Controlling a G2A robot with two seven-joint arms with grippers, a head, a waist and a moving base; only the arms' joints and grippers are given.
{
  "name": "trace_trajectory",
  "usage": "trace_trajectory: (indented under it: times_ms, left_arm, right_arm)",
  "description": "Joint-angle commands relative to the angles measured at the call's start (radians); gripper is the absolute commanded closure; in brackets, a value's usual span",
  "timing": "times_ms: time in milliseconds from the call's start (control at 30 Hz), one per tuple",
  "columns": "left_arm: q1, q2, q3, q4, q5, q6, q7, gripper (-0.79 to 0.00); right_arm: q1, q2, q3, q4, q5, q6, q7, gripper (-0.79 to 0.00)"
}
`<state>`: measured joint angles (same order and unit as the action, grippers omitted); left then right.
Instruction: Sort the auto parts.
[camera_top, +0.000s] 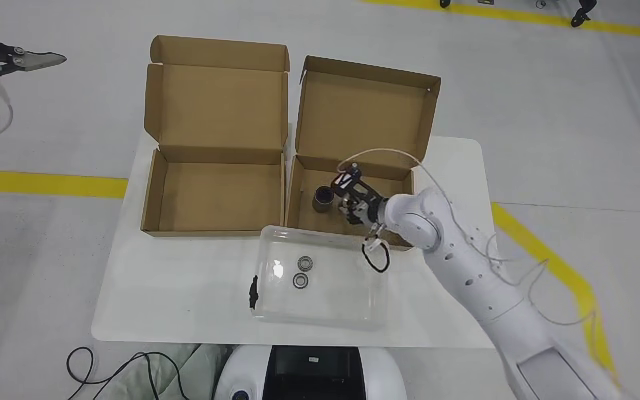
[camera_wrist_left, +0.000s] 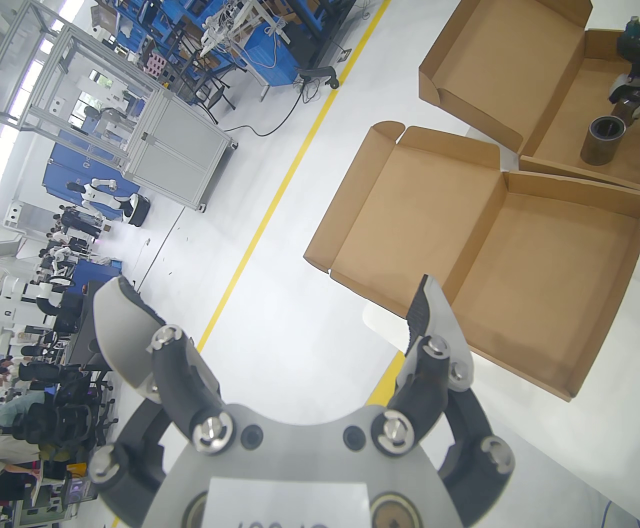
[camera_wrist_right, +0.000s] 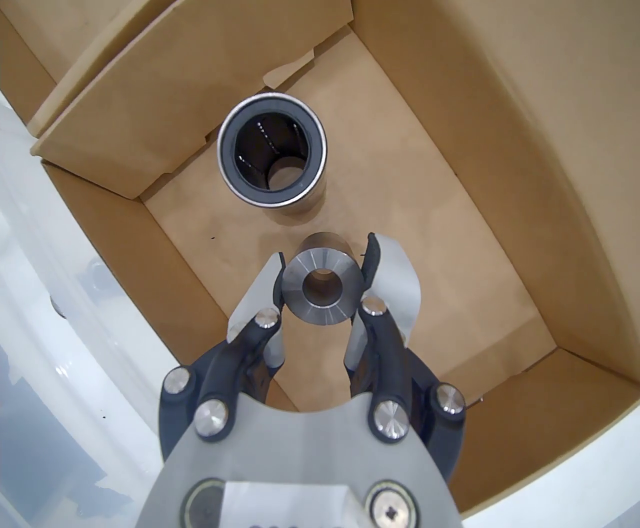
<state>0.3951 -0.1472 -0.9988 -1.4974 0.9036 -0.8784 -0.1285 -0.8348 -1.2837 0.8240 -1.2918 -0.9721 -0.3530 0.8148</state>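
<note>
Tray (camera_top: 340, 295), clear plastic, nearest the robot on desk (camera_top: 180, 290): 2 ring bearings (camera_top: 305, 263) lie flat in it, w/ small black bit (camera_top: 254, 290) at its wall. Prob. the unsorted stock.

Just beyond, R jaws closed on short steel sleeve (camera_wrist_right: 320, 311), pads on both flanks, bore vertical, low inside R box (camera_wrist_right: 450, 250). Held upright prob. so it stands on end like the big bearing (camera_wrist_right: 272, 150) standing there. Can't tell if sleeve touches box floor.

Gap betw. sleeve & big bearing is small but clear. That bearing + box front wall are what cd get bumped. Lid flap stands up behind.

L box (camera_top: 215, 195) sits beside it, lid up too.

Farthest: L jaws spread wide, holding nothing, off the desk over the floor, out of the way.
</note>
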Motion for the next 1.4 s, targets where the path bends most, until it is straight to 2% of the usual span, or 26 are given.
trace_trajectory:
  times_ms: [0, 67, 233, 300, 533, 700, 900, 1167, 1367]
  left_arm:
    - [0.000, 0.000, 0.000, 0.000, 0.000, 0.000, 0.000, -0.785]
    - [0.000, 0.000, 0.000, 0.000, 0.000, 0.000, 0.000, -0.785]
    - [0.000, 0.000, 0.000, 0.000, 0.000, 0.000, 0.000, -0.785]
    - [0.000, 0.000, 0.000, 0.000, 0.000, 0.000, 0.000, -0.785]
    - [0.000, 0.000, 0.000, 0.000, 0.000, 0.000, 0.000, -0.785]
    - [0.000, 0.000, 0.000, 0.000, 0.000, 0.000, 0.000, -0.785]
    - [0.000, 0.000, 0.000, 0.000, 0.000, 0.000, 0.000, -0.785]
    - [0.000, 0.000, 0.000, 0.000, 0.000, 0.000, 0.000, -0.785]
    - [0.000, 0.000, 0.000, 0.000, 0.000, 0.000, 0.000, -0.785]
  right_arm:
    - [0.012, -0.006, -0.011, 0.014, -0.001, 0.010, 0.013, 0.000]
    - [0.023, -0.011, -0.021, 0.028, -0.005, 0.016, 0.019, -0.028]
    - [0.041, -0.020, -0.035, 0.053, -0.013, 0.028, 0.022, -0.246]
    - [0.046, -0.023, -0.039, 0.062, -0.014, 0.028, 0.017, -0.302]
    - [0.053, -0.029, -0.042, 0.068, -0.022, 0.023, 0.008, -0.400]
    - [0.038, -0.022, -0.024, 0.017, -0.050, 0.027, 0.010, -0.372]
    - [-0.026, 0.003, 0.029, -0.129, -0.109, 0.036, 0.032, -0.354]
    - [-0.137, 0.037, 0.116, -0.340, -0.132, -0.003, 0.049, -0.403]
    - [-0.216, 0.052, 0.148, -0.466, -0.094, -0.090, -0.025, -0.416]
